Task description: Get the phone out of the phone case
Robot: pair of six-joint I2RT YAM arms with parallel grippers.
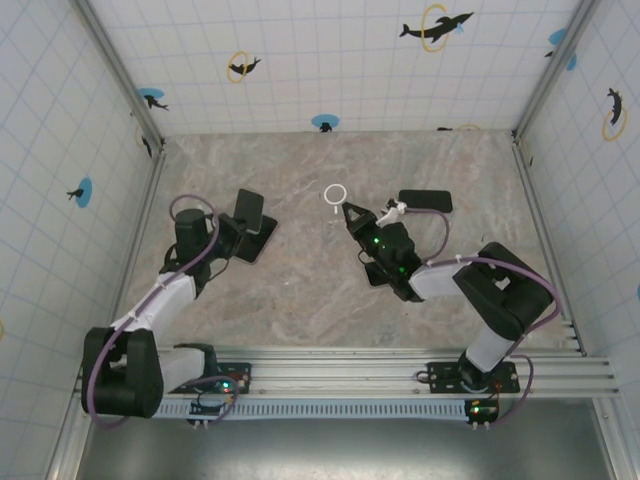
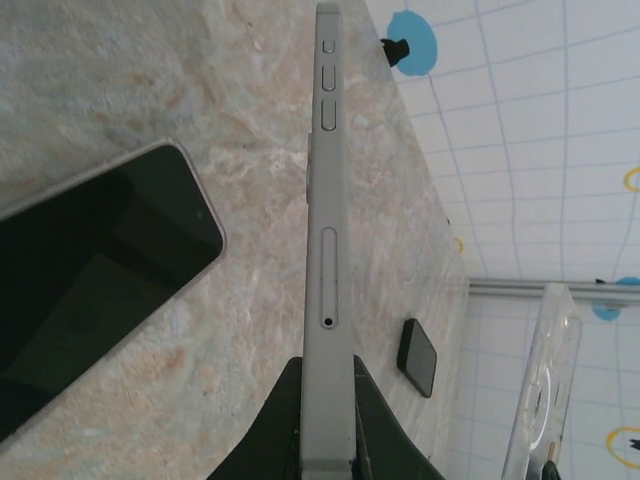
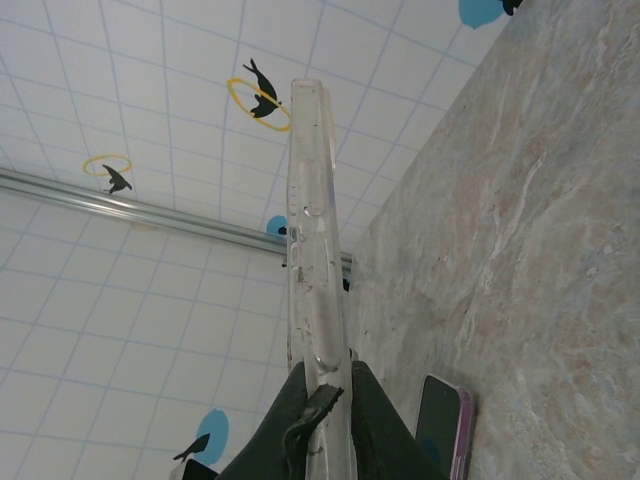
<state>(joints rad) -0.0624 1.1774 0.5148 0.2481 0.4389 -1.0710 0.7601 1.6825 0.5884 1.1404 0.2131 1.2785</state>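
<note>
- Left gripper [image 2: 327, 372] is pinched on the lower end of the phone [image 2: 330, 220], which is held edge-on with its side buttons turned to the wrist camera.
- From above, the phone [image 1: 250, 210] is seen left of centre, raised off the bench [image 1: 300, 290] at the left gripper [image 1: 238, 230].
- Right gripper [image 3: 320, 375] is pressed onto one end of the clear case [image 3: 312, 220], which is also held edge-on.
- From above, the case [image 1: 336, 195] is marked mainly by its white ring, just ahead of the right gripper [image 1: 352, 213]. It appears to be lifted off the bench, though this is hard to judge.
- Phone and case are apart, each in its own gripper.
- A dark phone [image 1: 262, 242] is laid flat on the bench just beside the left gripper, its black screen [image 2: 90, 290] facing up.
- A far phone [image 1: 425, 200] is laid flat near the right gripper, and the pinkish edge [image 3: 445, 420] of the flat phone beside the left gripper is shown in the right wrist view.
</note>
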